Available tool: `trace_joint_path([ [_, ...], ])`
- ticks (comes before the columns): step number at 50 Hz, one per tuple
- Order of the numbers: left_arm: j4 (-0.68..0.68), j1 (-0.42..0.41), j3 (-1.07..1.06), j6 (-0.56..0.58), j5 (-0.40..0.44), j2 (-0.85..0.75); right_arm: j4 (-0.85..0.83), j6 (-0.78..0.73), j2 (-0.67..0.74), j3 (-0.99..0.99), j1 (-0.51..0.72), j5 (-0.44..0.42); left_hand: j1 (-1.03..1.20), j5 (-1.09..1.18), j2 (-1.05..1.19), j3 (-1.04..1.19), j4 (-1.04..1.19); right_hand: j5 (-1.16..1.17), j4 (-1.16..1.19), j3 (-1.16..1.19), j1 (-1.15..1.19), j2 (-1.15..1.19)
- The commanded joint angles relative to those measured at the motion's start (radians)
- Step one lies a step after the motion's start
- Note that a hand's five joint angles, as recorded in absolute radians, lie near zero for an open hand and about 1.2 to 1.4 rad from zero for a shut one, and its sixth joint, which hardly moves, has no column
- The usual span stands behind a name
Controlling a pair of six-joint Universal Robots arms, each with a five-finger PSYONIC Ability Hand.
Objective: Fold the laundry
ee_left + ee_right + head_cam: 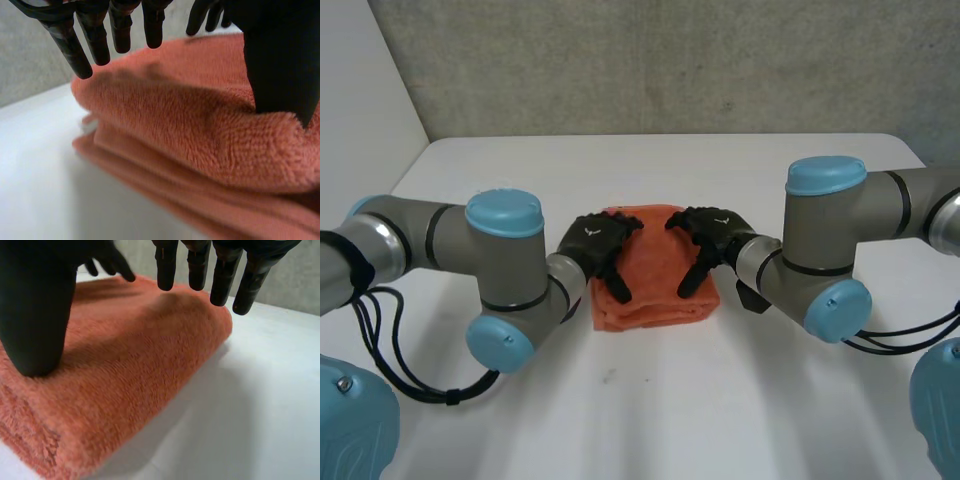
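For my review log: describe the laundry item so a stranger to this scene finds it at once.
On the white table, look at the middle. There lies an orange terry towel, folded into thick layers, with the left hand and right hand open over its sides. Its orange pile stands out against the white table and black hands.

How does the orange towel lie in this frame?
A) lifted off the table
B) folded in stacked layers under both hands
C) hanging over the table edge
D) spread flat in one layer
B: the towel shows stacked layers on the table, with the left hand and right hand over it.
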Motion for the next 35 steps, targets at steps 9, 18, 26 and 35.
trace_joint_path([
  [9, -0.05, -0.004, -0.052, 0.008, -0.042, 0.181, 0.055, -0.017, -0.048, -0.055, 0.008, 0.008, -0.007, -0.035, -0.016, -0.028, -0.018, -0.065, -0.059, -0.039, -0.032, -0.047],
  [18, -0.056, 0.01, -0.08, 0.003, -0.045, 0.482, -0.13, -0.008, -0.418, 0.126, -0.008, 0.128, -0.018, -0.047, -0.028, -0.04, -0.03, -0.065, -0.059, -0.039, -0.032, -0.047],
  [26, -0.221, 0.126, -0.175, -0.003, -0.043, 0.683, -0.225, -0.079, -0.722, 0.396, -0.094, 0.207, -0.018, -0.047, -0.028, -0.04, -0.029, -0.065, -0.059, -0.039, -0.032, -0.047],
  [35, -0.281, 0.146, -0.309, -0.006, -0.037, 0.818, -0.188, -0.122, -0.835, 0.559, -0.116, 0.199, -0.019, -0.048, -0.028, -0.041, -0.03, -0.065, -0.059, -0.039, -0.032, -0.047],
])
